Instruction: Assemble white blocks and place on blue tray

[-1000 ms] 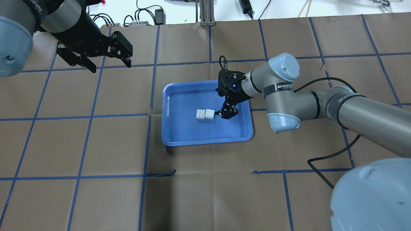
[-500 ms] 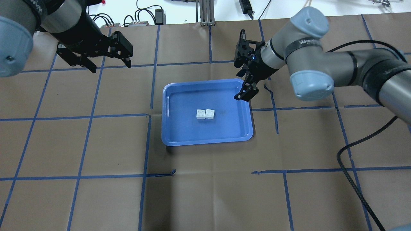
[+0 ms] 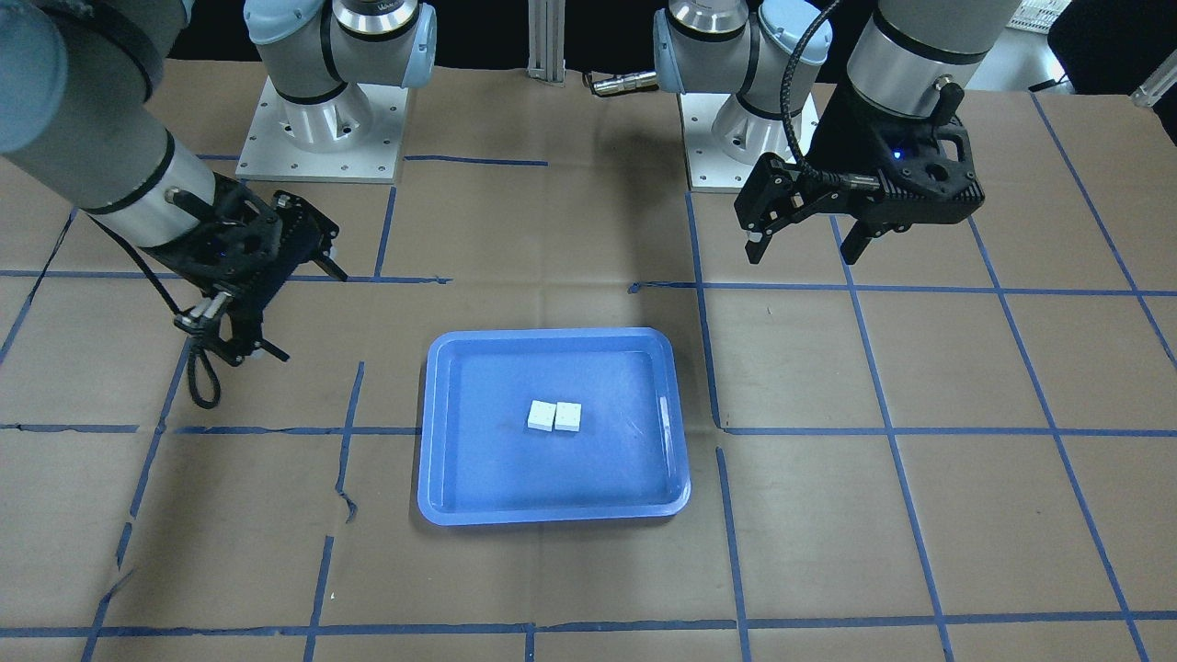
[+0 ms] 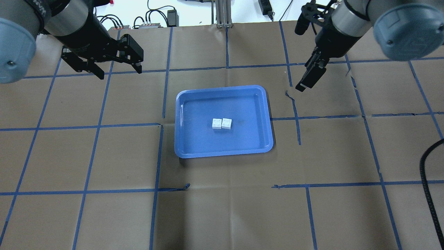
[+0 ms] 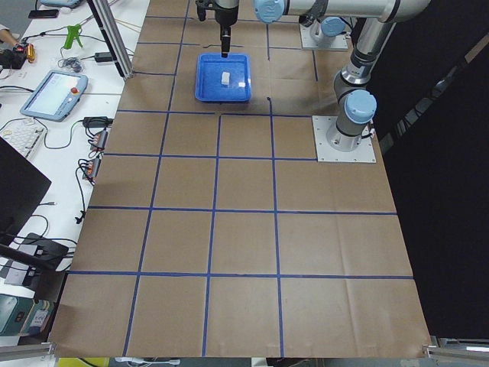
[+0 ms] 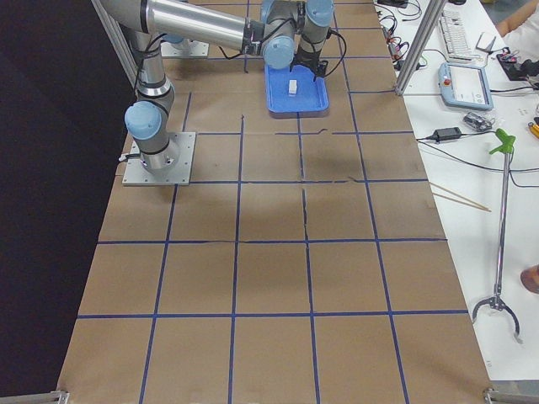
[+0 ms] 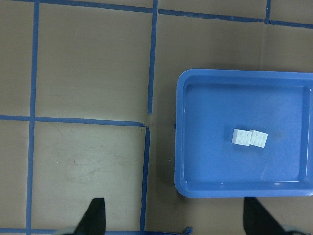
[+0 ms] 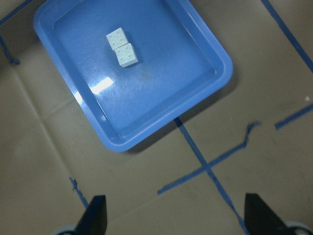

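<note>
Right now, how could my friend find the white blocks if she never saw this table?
Look for the blue tray in the middle of the brown table. Near its centre sit the white blocks, two studded squares side by side. They are the only white things on it.

White blocks [image 4: 222,123] side by side, touching, mid blue tray [image 4: 201,139]

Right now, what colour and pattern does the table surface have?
The table is brown with a blue grid; overhead exterior view shows it best.
</note>
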Robot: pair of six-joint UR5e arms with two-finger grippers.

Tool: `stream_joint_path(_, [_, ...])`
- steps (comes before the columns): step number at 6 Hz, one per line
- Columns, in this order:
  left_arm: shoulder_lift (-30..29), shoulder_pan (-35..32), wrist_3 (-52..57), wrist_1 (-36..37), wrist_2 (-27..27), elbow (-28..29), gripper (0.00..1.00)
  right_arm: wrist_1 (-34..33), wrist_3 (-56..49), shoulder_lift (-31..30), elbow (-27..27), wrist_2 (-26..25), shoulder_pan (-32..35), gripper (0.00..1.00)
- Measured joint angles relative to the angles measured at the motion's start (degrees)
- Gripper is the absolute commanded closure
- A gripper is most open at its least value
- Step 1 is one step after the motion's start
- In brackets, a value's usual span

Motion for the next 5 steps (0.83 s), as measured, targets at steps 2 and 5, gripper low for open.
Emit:
stream_joint_path(2, [0.0, 0.0, -0.1, 0.0, 0.0, 0.1, 0.01, 5.9, 21.0, -3.4, -4.1, -8.6, -0.8, 0.00])
stream_joint_path(5, [0.0, 0.0, -0.1, 0.0, 0.0, 0.2, 0.01, 13.6, 44.0, -7.0, -7.6, -13.5, -0.7, 0.00])
